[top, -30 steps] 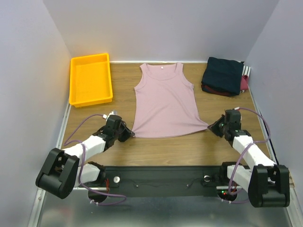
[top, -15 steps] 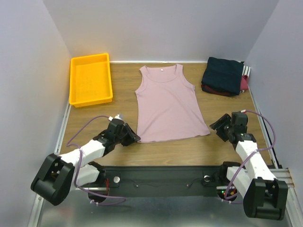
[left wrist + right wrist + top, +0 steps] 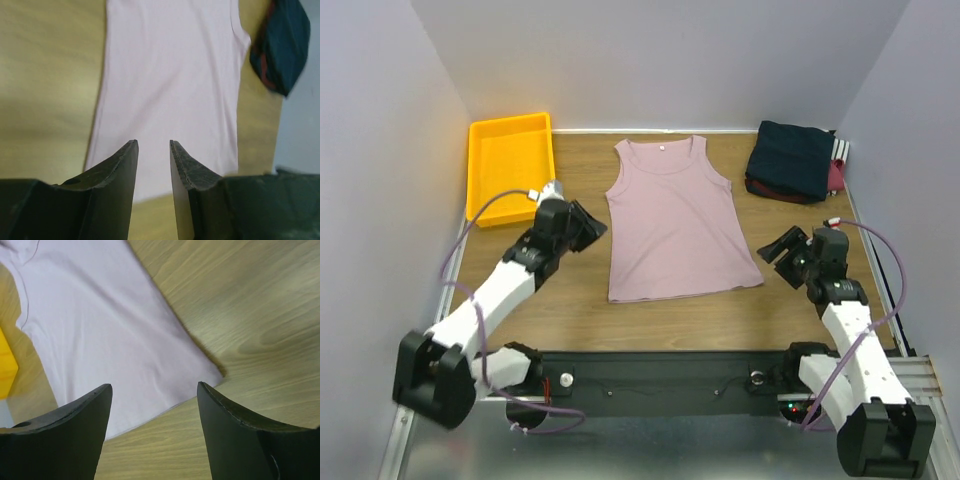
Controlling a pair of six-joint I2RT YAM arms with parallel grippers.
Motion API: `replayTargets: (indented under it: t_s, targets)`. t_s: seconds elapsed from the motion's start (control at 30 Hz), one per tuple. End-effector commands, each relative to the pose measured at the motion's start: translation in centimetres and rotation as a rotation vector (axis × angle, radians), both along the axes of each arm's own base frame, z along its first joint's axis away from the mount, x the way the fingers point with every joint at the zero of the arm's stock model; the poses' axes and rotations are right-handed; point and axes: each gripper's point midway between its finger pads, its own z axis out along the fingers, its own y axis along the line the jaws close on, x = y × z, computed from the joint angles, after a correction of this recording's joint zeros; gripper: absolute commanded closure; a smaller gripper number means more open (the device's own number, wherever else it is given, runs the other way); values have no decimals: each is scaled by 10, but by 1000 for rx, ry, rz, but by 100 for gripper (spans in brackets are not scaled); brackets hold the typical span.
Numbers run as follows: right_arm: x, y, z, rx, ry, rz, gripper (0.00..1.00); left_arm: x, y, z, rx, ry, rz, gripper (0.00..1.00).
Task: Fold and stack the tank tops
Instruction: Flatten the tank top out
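A dusty pink tank top [image 3: 672, 218] lies spread flat in the middle of the table, neck toward the far side. Folded tank tops are stacked at the far right, dark navy [image 3: 790, 158] on top of maroon [image 3: 836, 178]. My left gripper [image 3: 588, 225] hovers open just left of the pink top's left side, holding nothing; its wrist view looks across the pink top [image 3: 170, 90] between the jaws [image 3: 153, 142]. Off the hem's right corner, my right gripper [image 3: 775, 254] is open and empty, with that corner [image 3: 200, 370] showing just beyond one finger.
A yellow plastic tray [image 3: 510, 165] stands at the far left, close behind the left arm. The folded stack [image 3: 282, 45] sits against the right wall. Walls close in the table on three sides.
Both grippers opened and let go of the pink top's bottom corners. The left arm rose and moved away along the top's left side; the right rose a little.
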Motion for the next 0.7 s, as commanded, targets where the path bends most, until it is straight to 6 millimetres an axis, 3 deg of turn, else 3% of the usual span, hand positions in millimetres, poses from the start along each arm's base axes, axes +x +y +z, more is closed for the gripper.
replayTargets:
  t_s: [0.0, 0.03, 0.07, 0.13, 0.17, 0.2, 0.23, 0.37, 0.43, 0.53, 0.67]
  targets:
    - [13, 26, 32, 24, -90, 95, 25, 83, 34, -1, 110, -41, 181, 59]
    - [16, 32, 38, 15, -106, 109, 25, 100, 45, -1, 124, -46, 220, 60]
    - [14, 47, 39, 10, -110, 157, 25, 122, 48, 15, 129, -78, 251, 61]
    - [18, 59, 37, -9, -106, 173, 25, 157, 53, 8, 181, -72, 266, 61]
    - [16, 77, 41, -9, -115, 228, 25, 170, 60, 7, 200, -67, 283, 62]
    - [17, 84, 40, -17, -110, 241, 25, 178, 67, -18, 253, -3, 310, 62]
    - [18, 97, 41, -23, -110, 272, 25, 193, 74, -12, 265, -19, 323, 62]
    - [21, 121, 46, -41, -113, 336, 26, 216, 100, -49, 308, 54, 372, 64]
    - [24, 124, 50, -58, -129, 331, 26, 221, 107, -67, 318, 90, 383, 64]
    - [25, 132, 59, -63, -145, 354, 26, 222, 119, -85, 317, 128, 392, 64]
    - [24, 143, 59, -66, -142, 381, 26, 223, 127, -93, 330, 143, 405, 65]
